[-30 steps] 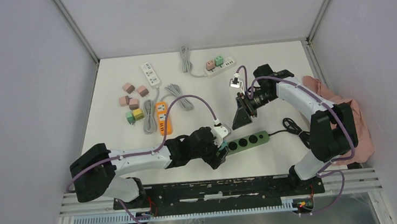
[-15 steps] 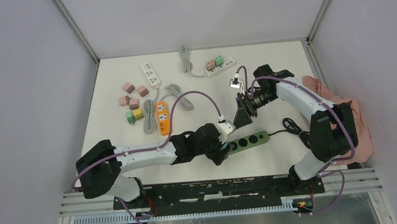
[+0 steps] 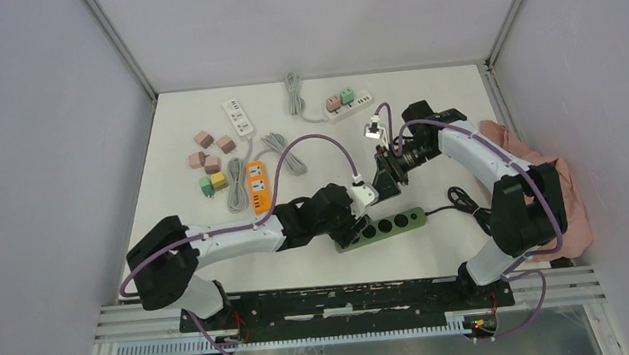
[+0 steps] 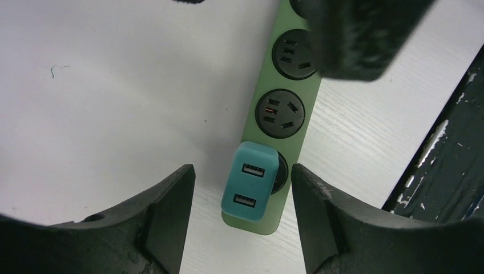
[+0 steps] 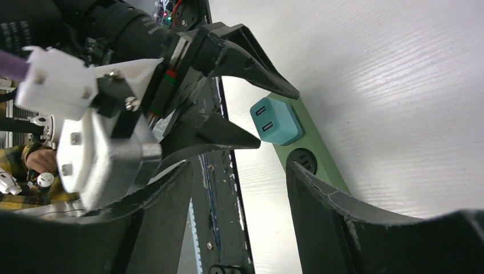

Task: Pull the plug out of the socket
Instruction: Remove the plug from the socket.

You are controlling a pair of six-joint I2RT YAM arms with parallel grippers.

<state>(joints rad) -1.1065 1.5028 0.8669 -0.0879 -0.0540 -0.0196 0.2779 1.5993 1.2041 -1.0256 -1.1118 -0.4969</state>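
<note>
The plug sits in the left end socket of the strip, at the near middle of the table. The left gripper straddles it with jaws apart, apparently clear of both sides. Just right and farther off, the right gripper hovers, spread and empty.

green power strip lies near the bench's front edge, right of centre, its black cord running right. left gripper sits over its left end; right gripper hangs just behind it. orange strip and white strip lie back-left. pink cloth at right edge.
</note>
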